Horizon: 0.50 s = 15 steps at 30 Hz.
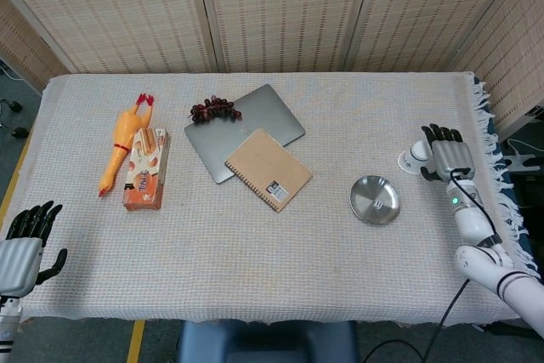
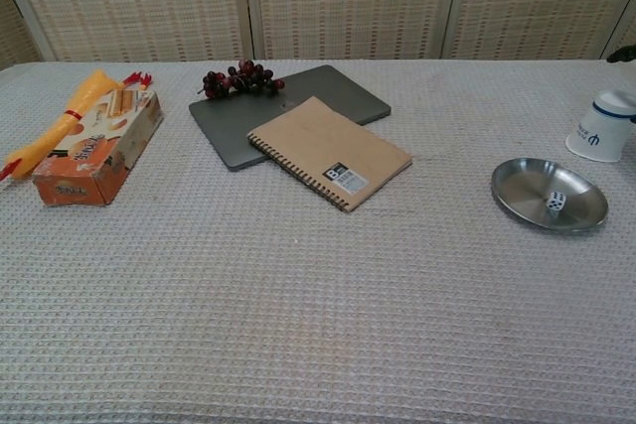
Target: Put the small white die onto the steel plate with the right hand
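The small white die point(image 1: 377, 205) point(image 2: 555, 202) lies inside the round steel plate point(image 1: 367, 190) point(image 2: 527, 193) on the right side of the table. My right hand point(image 1: 446, 153) hovers to the right of the plate, just right of the white cup, its fingers spread and holding nothing; only a dark fingertip of it shows at the chest view's right edge. My left hand point(image 1: 23, 240) is at the front left corner beside the table, fingers apart and empty.
A white cup point(image 1: 415, 156) point(image 2: 602, 128) stands behind the plate, just left of my right hand. A brown notebook point(image 1: 269, 169), grey laptop point(image 1: 255, 116), grapes point(image 1: 214, 109), rubber chicken point(image 1: 124, 140) and snack box point(image 1: 146, 169) lie to the left.
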### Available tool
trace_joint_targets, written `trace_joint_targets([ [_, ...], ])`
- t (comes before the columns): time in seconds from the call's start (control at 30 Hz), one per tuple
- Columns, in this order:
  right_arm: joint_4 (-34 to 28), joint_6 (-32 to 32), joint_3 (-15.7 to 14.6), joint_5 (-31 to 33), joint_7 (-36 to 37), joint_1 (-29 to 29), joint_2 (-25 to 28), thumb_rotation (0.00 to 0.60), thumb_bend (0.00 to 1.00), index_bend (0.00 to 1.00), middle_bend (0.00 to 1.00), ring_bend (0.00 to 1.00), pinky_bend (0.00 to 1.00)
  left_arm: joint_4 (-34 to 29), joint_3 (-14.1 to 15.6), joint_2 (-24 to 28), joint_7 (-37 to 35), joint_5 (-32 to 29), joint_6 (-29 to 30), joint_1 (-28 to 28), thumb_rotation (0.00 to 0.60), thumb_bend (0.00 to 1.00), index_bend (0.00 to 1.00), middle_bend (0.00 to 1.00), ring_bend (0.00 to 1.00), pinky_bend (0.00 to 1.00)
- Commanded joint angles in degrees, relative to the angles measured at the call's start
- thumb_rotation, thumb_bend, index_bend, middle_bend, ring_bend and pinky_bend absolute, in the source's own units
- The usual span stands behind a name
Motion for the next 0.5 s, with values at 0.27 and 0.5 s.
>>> trace_joint_targets([
  [0.27, 10.21, -5.25, -0.15, -0.13, 5.49, 3.53, -7.0, 0.6, 0.26, 0.32, 0.16, 0.03, 0.21, 0.18, 0.02, 0.03, -0.13, -0.13, -0.19, -0.07, 0.6, 0.42, 0.0, 0.0, 0.0, 0.08],
  [0.5, 12.22, 0.7, 0.52, -2.82, 9.49, 2.95, -9.43, 0.6, 0.27, 0.57, 0.35, 0.25, 0.48, 0.21, 0.02, 0.1, -0.36, -0.1, -0.09, -0.04, 0.6, 0.42, 0.0, 0.0, 0.0, 0.08],
])
